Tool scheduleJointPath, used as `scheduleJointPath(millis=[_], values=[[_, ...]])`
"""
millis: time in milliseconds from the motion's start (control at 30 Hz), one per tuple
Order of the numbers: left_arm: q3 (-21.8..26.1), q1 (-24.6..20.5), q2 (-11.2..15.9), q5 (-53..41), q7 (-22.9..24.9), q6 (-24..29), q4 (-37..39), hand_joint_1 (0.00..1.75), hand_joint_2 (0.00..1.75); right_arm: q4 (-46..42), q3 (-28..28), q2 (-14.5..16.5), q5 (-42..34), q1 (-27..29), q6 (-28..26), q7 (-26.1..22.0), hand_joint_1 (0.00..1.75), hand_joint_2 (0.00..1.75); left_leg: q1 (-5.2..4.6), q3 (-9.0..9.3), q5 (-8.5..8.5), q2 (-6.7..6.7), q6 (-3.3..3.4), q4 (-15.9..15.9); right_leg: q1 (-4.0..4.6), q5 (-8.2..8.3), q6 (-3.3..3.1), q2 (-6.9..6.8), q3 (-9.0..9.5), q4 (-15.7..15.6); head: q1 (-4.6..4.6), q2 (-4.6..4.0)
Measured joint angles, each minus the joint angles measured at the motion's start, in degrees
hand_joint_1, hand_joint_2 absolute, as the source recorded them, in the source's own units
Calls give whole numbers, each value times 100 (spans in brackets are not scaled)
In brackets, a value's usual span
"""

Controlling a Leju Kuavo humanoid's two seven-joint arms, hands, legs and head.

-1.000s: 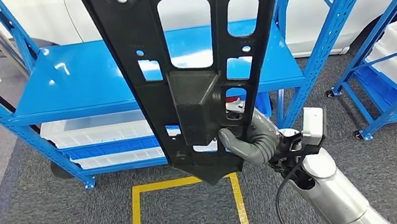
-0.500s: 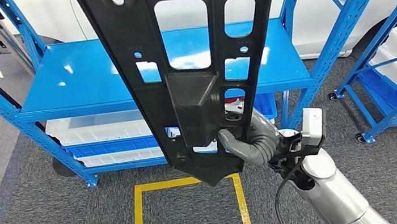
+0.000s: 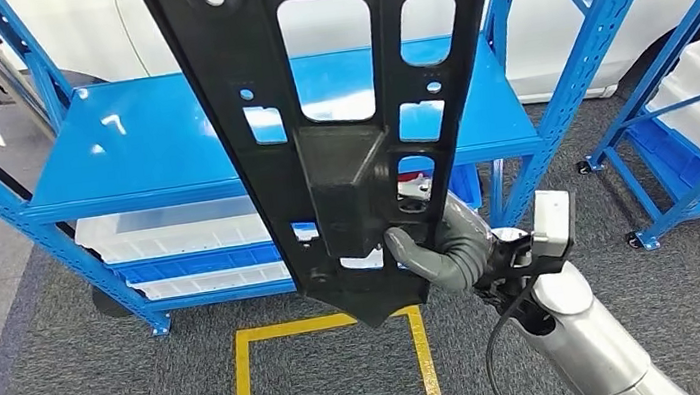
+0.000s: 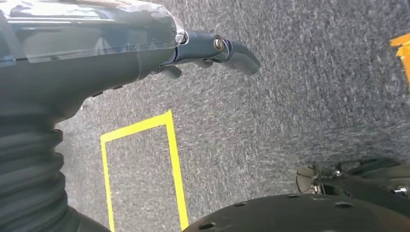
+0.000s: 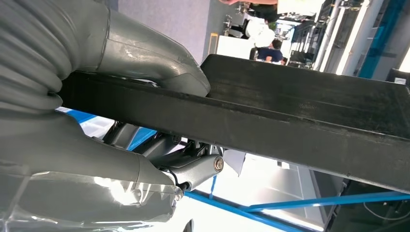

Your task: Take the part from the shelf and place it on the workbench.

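Observation:
The part (image 3: 335, 109) is a long black plastic panel with several cut-out windows and a raised box in its middle. It stands upright close in front of the head view, with its top out of frame. My right hand (image 3: 448, 251) grips its lower right edge, thumb on the near face. The right wrist view shows the part (image 5: 290, 121) edge-on, clamped between the thumb and the fingers (image 5: 193, 169) of the right hand (image 5: 121, 58). My left hand (image 4: 96, 53) hangs over the grey carpet, fingers stretched out and holding nothing.
A blue metal shelf (image 3: 148, 142) with a bare top deck stands straight ahead, white bins (image 3: 169, 230) on its lower level. A second blue rack (image 3: 699, 114) on castors stands at the right. Yellow tape (image 3: 242, 372) marks a square on the carpet in front.
The whole head picture swayed slightly to the right and back. The part stays in my right hand at the same height.

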Motion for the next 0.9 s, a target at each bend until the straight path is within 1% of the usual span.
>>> scheduleJointPath(millis=[33, 100, 133, 167, 200, 233, 267, 300, 333, 367, 400, 433, 467, 500, 533, 567, 633, 667, 700, 767, 800, 833, 867, 900], values=[[0, 4, -1, 0, -1, -1, 0, 0, 175, 0, 0, 0, 0, 0, 0, 0, 175, 175, -8, 23, -18, -6, 43, -53, 11, -8, 29, 4, -10, 13, 0, 0], [0, 2, -3, -1, -1, -1, 0, 0, 175, -1, 0, 0, -1, -1, 0, -1, 175, 175, -2, -1, -16, -18, 113, -80, 13, -27, 95, 3, -20, 42, 0, 0], [0, 2, -4, 1, -1, -1, 0, 0, 175, -1, 0, 0, 0, -2, 0, 0, 175, 175, 4, -6, -8, -19, 147, -87, 7, -79, 128, -1, -44, 103, 0, 0], [0, 2, -5, 1, -1, -1, 0, 0, 175, -1, 0, 0, 0, -4, 0, 0, 175, 175, 13, -8, 1, -14, 177, -99, 1, -191, 157, -4, -109, 258, 0, 0], [0, 1, -6, 1, -1, -1, 0, 0, 175, -1, 0, 0, -1, -4, 0, 0, 175, 175, 17, -11, 5, -9, 200, -106, -8, -363, 182, -8, -231, 536, 0, 0], [0, 1, -6, 1, -1, -1, 0, 0, 175, 0, 0, 0, -1, -1, 0, 0, 175, 175, 12, -18, 5, -5, 218, -105, -14, -566, 198, -11, -407, 916, 0, 0], [0, 1, -6, 1, -1, -1, 0, 0, 175, 0, 0, 0, -1, 6, 0, 0, 175, 175, 6, -25, 5, -2, 228, -104, -18, -737, 209, -11, -598, 1316, 0, 0], [0, 2, -6, 0, -1, -1, 0, 0, 175, 0, 0, 0, -1, 13, 0, 0, 175, 175, 0, -30, 4, -2, 234, -104, -21, -819, 214, -11, -744, 1617, 0, 0], [0, 2, -6, 0, -1, -1, 0, 0, 175, 0, 0, 0, -1, 18, 0, 0, 175, 175, -6, -30, 4, -5, 236, -103, -22, -779, 208, -11, -799, 1717, 0, 0], [0, 2, -7, -1, -1, -1, 0, 0, 175, 0, 0, 0, -1, 20, 0, 0, 175, 175, -12, -25, 4, -10, 236, -102, -21, -626, 192, -11, -740, 1581, 0, 0], [0, 1, -9, -1, -1, -2, 0, 0, 175, 0, 0, 0, -1, 18, 0, 0, 175, 175, -18, -15, 3, -16, 234, -102, -14, -402, 160, -10, -571, 1222, 0, 0], [0, 1, -14, -1, -1, -2, 0, 0, 175, 0, 0, 0, -1, 14, 0, 0, 175, 175, -23, -6, 1, -20, 229, -102, 2, -216, 118, -8, -359, 778, 0, 0], [0, 1, -20, -1, -1, -2, 0, 0, 175, 0, 0, 0, -1, 10, 0, 0, 175, 175, -30, -1, 1, -23, 216, -105, 24, -79, 86, -10, -178, 405, 0, 0], [0, 1, -25, -1, -1, -2, 0, 0, 175, -1, 0, 0, -1, 5, 0, -1, 175, 175, -34, 2, 3, -23, 194, -108, 46, -10, 58, -10, -59, 148, 0, 0], [0, 1, -28, -1, -1, -1, 0, 0, 175, -1, 0, 0, -1, 0, 0, -1, 175, 175, -35, 0, 8, -23, 167, -113, 63, -9, 40, -11, -17, 44, 0, 0], [0, 1, -29, 0, -1, -1, 0, 0, 175, -2, 0, 0, -1, -2, 0, -2, 175, 175, -37, 2, 17, -24, 136, -124, 71, 2, 30, -13, -18, 27, 0, 0], [0, 2, -23, 1, -1, 0, 0, 0, 175, -2, 0, 0, -1, -6, 0, -2, 175, 175, -48, -16, -15, -15, 71, -92, 31, 34, -23, -20, -1, -44, 0, 0], [0, 2, -21, 1, -2, 1, 0, 0, 175, -2, 0, 1, -1, -7, 0, -2, 175, 175, -53, -68, -104, -10, 38, 26, 10, 55, -52, -26, 13, -80, 0, 0], [0, -3, -17, 1, -2, 1, 0, 0, 175, -2, 0, 1, -2, -7, 0, -2, 175, 175, -53, -178, -258, -4, 5, 272, -9, 72, -77, -34, 26, -109, 0, 0], [0, -24, -15, 1, -4, 1, 0, 0, 175, -1, 0, 2, -2, -3, 0, -1, 175, 175, -37, -526, -639, -3, -53, 1039, -3, 73, -101, -45, 26, -111, 0, 0], [0, -37, -14, 1, -5, 1, 0, 0, 175, 0, 0, 2, -1, 0, 0, -1, 175, 175, -29, -686, -749, -3, -76, 1382, 0, 69, -104, -48, 25, -103, 0, 0], [0, -46, -13, 1, -7, 1, 0, 0, 175, 0, 0, 2, 0, 2, 0, 0, 175, 175, -20, -767, -748, -3, -92, 1548, 1, 63, -106, -49, 26, -94, 0, 0], [0, -49, -11, 1, -7, 1, 0, 0, 175, 0, 0, 2, 1, 3, 0, 0, 175, 175, -10, -737, -630, -3, -103, 1483, 0, 54, -104, -45, 29, -82, 0, 0], [0, -43, -7, 1, -4, 1, 0, 0, 175, 0, 0, 2, 1, 3, 0, 0, 175, 175, 1, -600, -429, -2, -107, 1191, -3, 41, -96, -39, 37, -69, 0, 0]])
